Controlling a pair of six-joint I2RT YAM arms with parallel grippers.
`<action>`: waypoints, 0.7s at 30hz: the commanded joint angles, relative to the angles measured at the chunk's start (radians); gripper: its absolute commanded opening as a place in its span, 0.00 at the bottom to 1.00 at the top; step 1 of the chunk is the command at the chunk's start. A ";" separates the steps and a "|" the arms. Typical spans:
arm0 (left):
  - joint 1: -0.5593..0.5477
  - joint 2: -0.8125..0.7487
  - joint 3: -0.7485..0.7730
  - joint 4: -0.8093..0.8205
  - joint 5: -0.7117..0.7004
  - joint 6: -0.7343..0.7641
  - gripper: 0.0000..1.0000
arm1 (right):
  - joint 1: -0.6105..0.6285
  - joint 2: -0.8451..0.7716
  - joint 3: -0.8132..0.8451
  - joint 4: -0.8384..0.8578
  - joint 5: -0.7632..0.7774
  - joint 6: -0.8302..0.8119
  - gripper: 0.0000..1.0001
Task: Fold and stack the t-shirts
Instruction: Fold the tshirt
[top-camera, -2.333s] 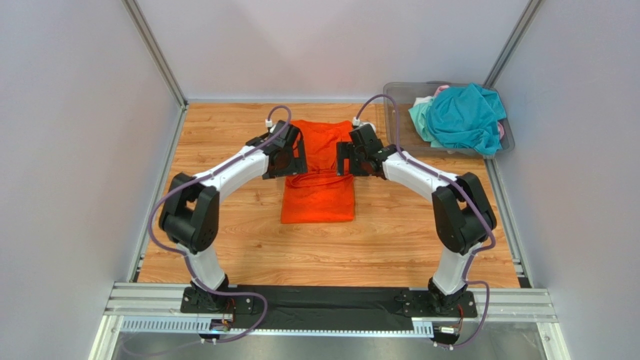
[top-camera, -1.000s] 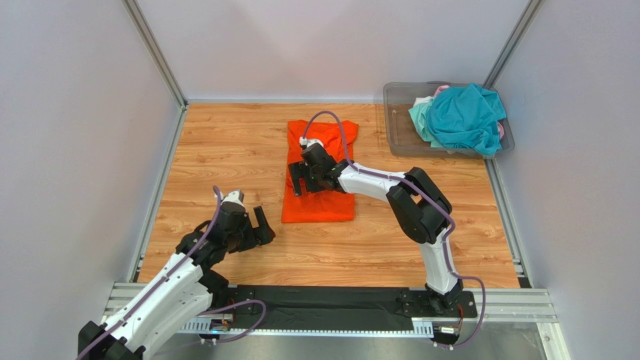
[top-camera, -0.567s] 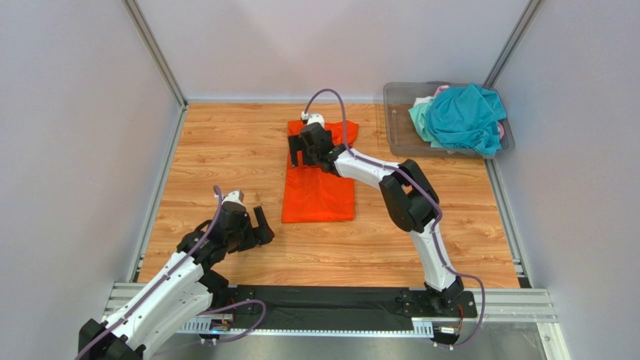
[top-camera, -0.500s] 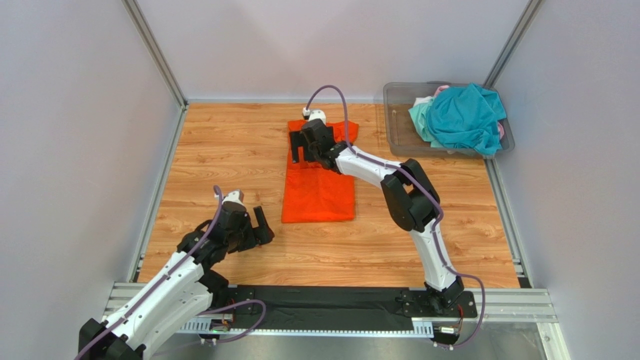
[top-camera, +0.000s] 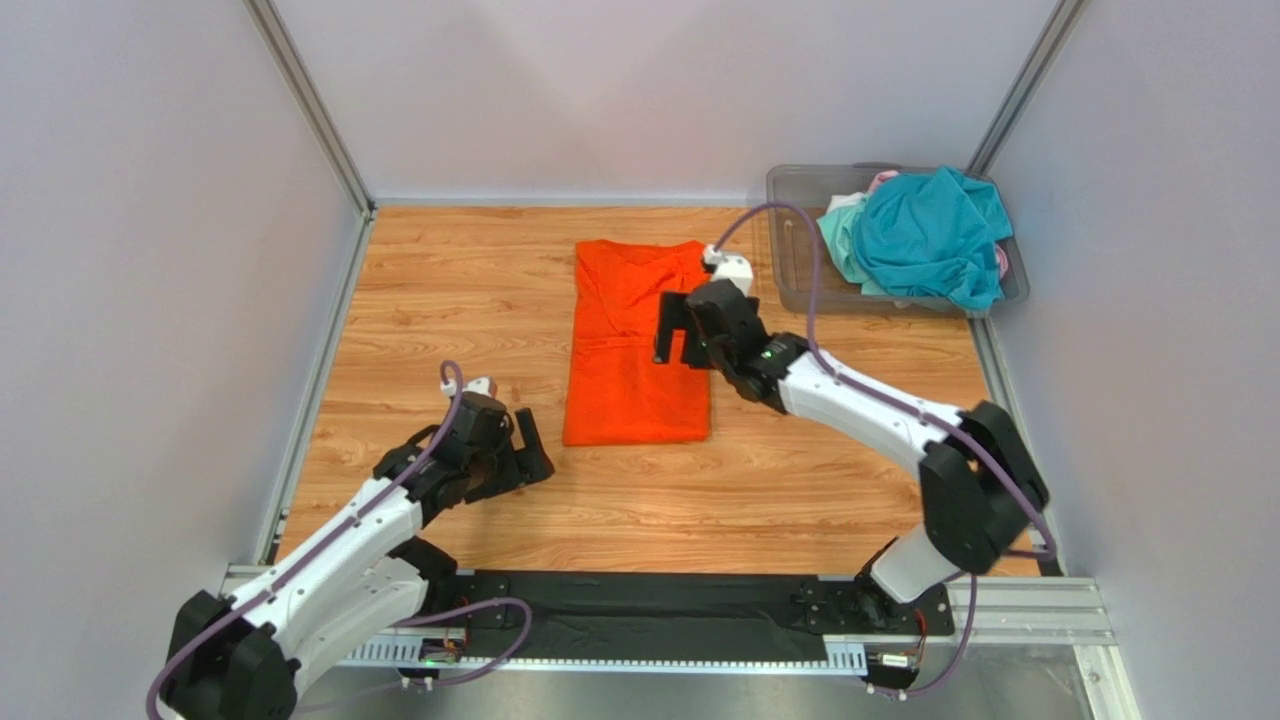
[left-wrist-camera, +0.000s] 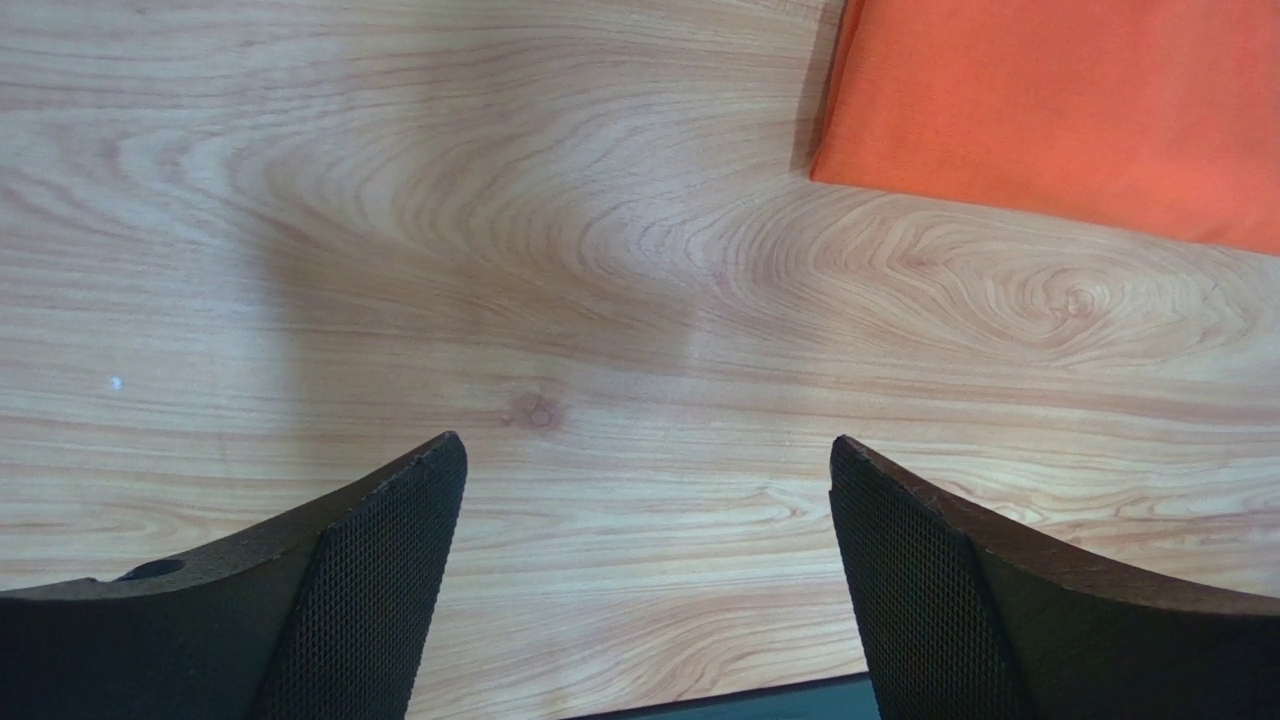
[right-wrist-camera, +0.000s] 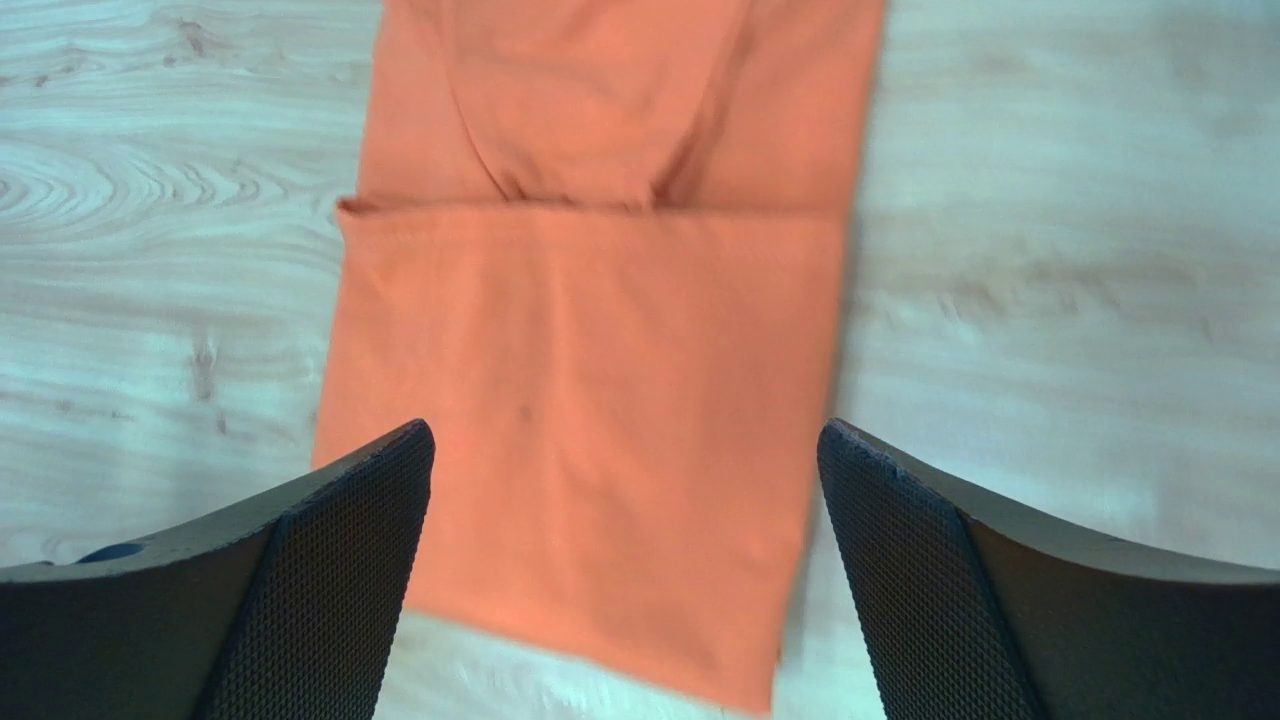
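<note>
Hovering over the orange t-shirt (top-camera: 631, 393), right tool (top-camera: 679, 330) spread; left tool (top-camera: 519, 450) spread, nearby.

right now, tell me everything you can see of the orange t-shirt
The orange t-shirt is bright, plain, soft-looking fabric, folded into a long narrow rectangle and lying flat on the wooden table. A fold edge crosses it partway, with creases beyond. The open right gripper hangs over its right edge without holding it; the open left gripper is apart, off its near-left corner.
</note>
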 joint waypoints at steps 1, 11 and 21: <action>-0.001 0.075 0.072 0.090 0.042 -0.041 0.92 | 0.002 -0.125 -0.163 0.017 0.002 0.164 1.00; 0.001 0.416 0.188 0.230 0.059 -0.070 0.83 | 0.016 -0.179 -0.298 -0.001 -0.061 0.226 0.99; 0.007 0.648 0.287 0.253 0.031 -0.054 0.44 | 0.016 -0.178 -0.309 -0.012 -0.061 0.232 0.93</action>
